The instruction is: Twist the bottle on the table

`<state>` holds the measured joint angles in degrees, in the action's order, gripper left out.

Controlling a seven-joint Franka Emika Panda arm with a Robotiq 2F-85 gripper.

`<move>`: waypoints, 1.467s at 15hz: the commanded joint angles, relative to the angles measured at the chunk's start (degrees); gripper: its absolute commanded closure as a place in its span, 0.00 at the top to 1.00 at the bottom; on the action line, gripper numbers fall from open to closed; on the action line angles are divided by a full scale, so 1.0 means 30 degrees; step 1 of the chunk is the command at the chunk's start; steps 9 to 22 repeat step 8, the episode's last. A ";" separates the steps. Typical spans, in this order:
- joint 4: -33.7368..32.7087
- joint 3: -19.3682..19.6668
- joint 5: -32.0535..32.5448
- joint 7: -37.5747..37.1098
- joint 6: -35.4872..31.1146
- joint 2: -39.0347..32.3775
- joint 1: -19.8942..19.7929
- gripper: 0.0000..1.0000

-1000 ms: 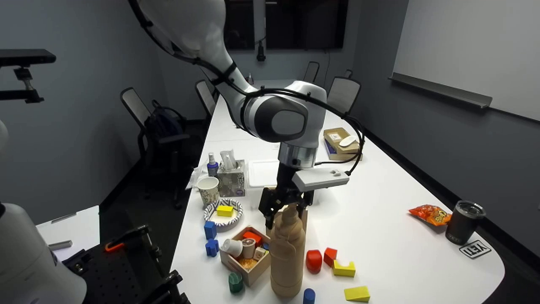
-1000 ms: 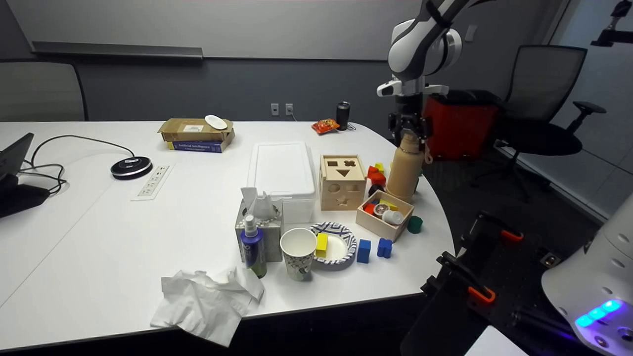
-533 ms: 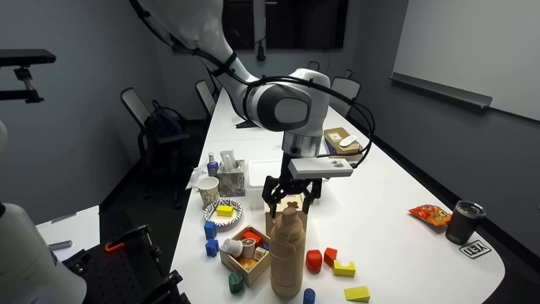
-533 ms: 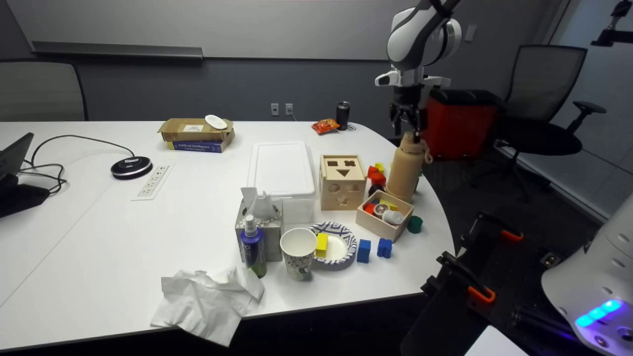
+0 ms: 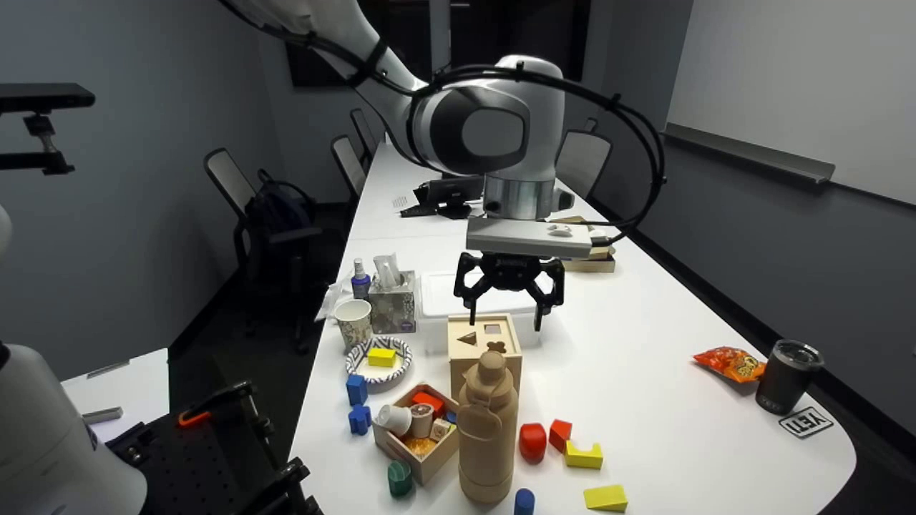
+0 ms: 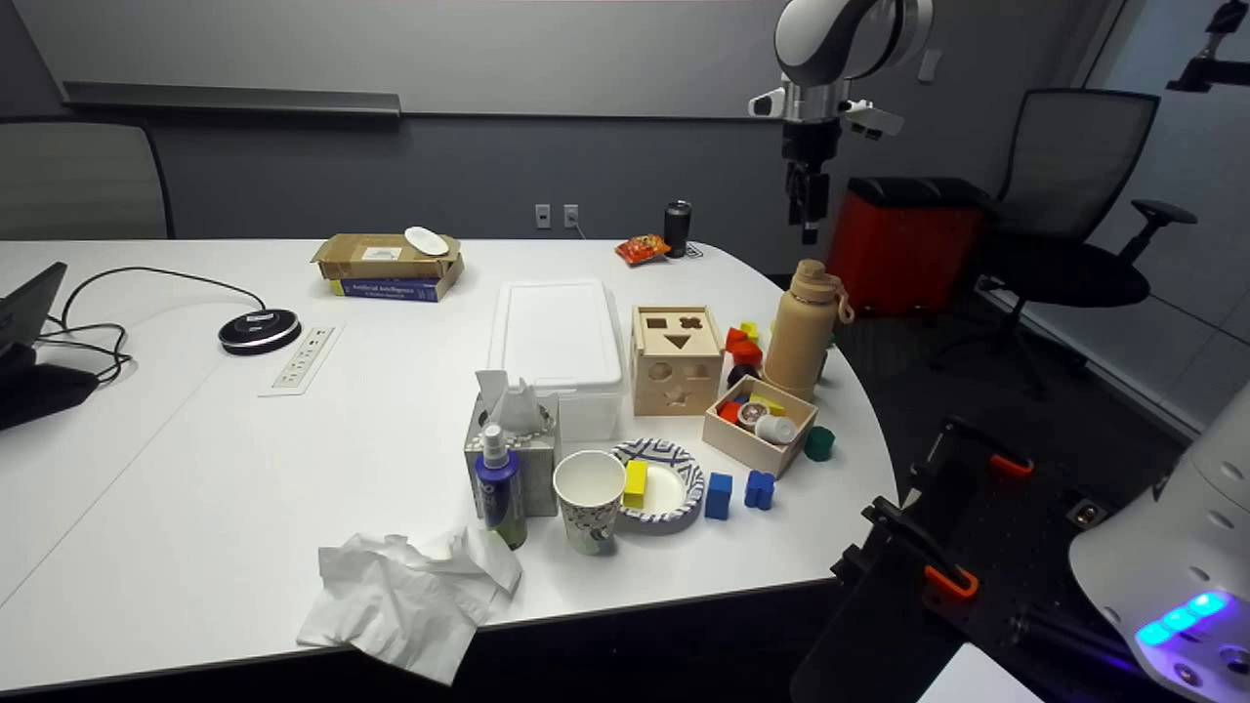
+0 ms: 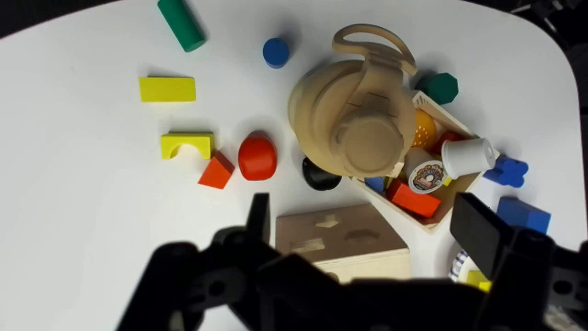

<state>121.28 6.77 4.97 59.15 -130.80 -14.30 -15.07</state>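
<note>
The tan-brown bottle stands upright on the white table near its rounded end, in both exterior views point(image 5: 488, 433) point(image 6: 801, 332). The wrist view shows its cap and carry loop from above point(image 7: 349, 115). The table point(image 5: 644, 372) also shows in the wrist view point(image 7: 92, 193). My gripper is open and empty, in both exterior views point(image 5: 505, 323) point(image 6: 809, 232). It hangs above the bottle's top, apart from it. In the wrist view the fingers point(image 7: 363, 197) are wide apart, with the bottle beyond their tips.
A pale wooden block with holes point(image 6: 676, 366) stands close to the bottle. A small wooden box of toys point(image 6: 747, 447) sits beside the bottle. Loose red point(image 7: 257, 157), yellow point(image 7: 167, 89) and blue point(image 7: 276, 52) pieces lie around. A lidded plastic box point(image 6: 557, 327) stands behind.
My gripper was around the bottle's top; it has since risen clear. It has also turned about its own axis. The bottle stands in the same place.
</note>
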 commanded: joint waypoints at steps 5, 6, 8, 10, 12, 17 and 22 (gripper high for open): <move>-0.0074 0.0585 0.0150 -0.8321 0.0510 0.0614 0.0613 1.00; -0.0110 0.0592 0.0185 -0.9456 0.0584 0.0572 0.0635 1.00; -0.0255 0.0552 0.0312 -1.1027 0.0739 0.0447 0.0606 1.00; -0.0255 0.0552 0.0312 -1.1027 0.0739 0.0447 0.0606 1.00; -0.0255 0.0552 0.0312 -1.1027 0.0739 0.0447 0.0606 1.00; -0.0255 0.0552 0.0312 -1.1027 0.0739 0.0447 0.0606 1.00; -0.0255 0.0552 0.0312 -1.1027 0.0739 0.0447 0.0606 1.00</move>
